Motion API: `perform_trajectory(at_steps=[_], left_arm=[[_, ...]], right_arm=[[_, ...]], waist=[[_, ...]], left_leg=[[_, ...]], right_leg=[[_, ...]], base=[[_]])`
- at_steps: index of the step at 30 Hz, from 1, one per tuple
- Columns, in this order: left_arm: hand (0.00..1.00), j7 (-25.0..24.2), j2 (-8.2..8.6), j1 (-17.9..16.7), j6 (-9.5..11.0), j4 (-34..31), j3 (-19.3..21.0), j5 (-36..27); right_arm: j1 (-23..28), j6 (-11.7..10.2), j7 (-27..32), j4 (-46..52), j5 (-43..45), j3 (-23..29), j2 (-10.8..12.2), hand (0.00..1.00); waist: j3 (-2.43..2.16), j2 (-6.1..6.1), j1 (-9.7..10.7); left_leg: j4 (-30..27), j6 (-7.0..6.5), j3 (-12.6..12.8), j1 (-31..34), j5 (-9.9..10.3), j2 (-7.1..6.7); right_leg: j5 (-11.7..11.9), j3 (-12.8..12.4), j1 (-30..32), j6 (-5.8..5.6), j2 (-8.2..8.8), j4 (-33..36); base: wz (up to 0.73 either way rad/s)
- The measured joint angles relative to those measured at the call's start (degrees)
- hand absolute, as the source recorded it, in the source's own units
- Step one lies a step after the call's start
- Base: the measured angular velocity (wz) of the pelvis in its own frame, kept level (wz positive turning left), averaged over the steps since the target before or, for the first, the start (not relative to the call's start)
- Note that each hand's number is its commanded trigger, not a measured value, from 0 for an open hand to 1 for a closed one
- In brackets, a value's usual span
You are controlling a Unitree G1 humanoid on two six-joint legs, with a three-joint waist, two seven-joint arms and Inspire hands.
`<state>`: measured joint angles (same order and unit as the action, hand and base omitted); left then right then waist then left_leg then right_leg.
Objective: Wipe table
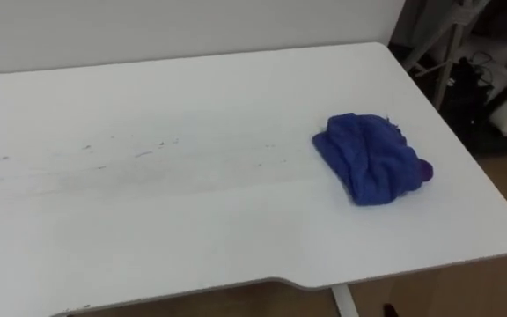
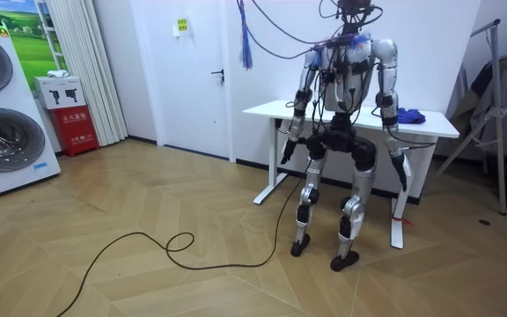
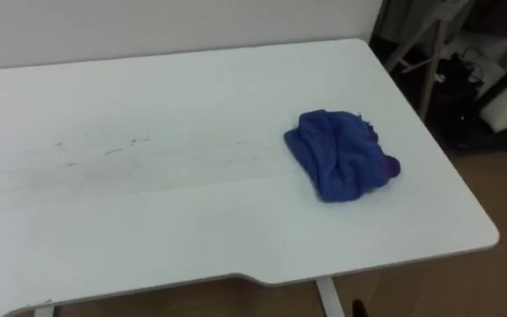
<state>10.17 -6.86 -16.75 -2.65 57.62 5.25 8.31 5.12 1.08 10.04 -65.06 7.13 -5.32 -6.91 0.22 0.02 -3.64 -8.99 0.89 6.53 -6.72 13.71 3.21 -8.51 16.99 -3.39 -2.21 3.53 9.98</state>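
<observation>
White tabletop (image 1: 192, 220), robot standing at its near edge. The crumpled blue cloth (image 1: 370, 158) lies at three o'clock, long axis running ten to four. Left hand (image 2: 286, 145) and right hand (image 2: 400, 167) hang low beside its hips, holding nothing I can see. Can't tell whether the fingers are open or curled.

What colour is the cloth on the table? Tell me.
The cloth is blue; clearest in the left eye view.

Open tabletop (image 1: 192, 106) — cloth (image 1: 372, 158) at right
</observation>
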Motion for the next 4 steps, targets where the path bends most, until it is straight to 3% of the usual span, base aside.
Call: perform_trajectory(at_steps=[2, 4], left_arm=[[0.0, 0.11, 0.21, -0.27, -0.57, -0.18, -0.03, 1.83], [0.0, 0.4, 0.27, -0.3, -1.06, -0.2, -0.96, 4.05]], right_arm=[[-0.3, -1.03, -1.49, 0.14, -0.15, -1.52, -0.03, 0.0], [-0.43, -1.04, -2.18, -0.05, -0.36, -2.56, 0.02, 0.0]], waist=[[0.06, -0.09, -0.1], [0.11, -0.08, -0.3]], left_leg=[[-0.58, 0.0, -1.99, 0.97, 0.0, -0.14], [-0.65, 0.03, -2.97, 1.24, -0.02, -0.16]], right_leg=[[-0.04, 1.93, -0.63, -0.07, 0.21, -0.46], [-0.08, 2.06, -0.82, -0.13, 0.24, -0.49]], base=[[0.47], [0.29]])
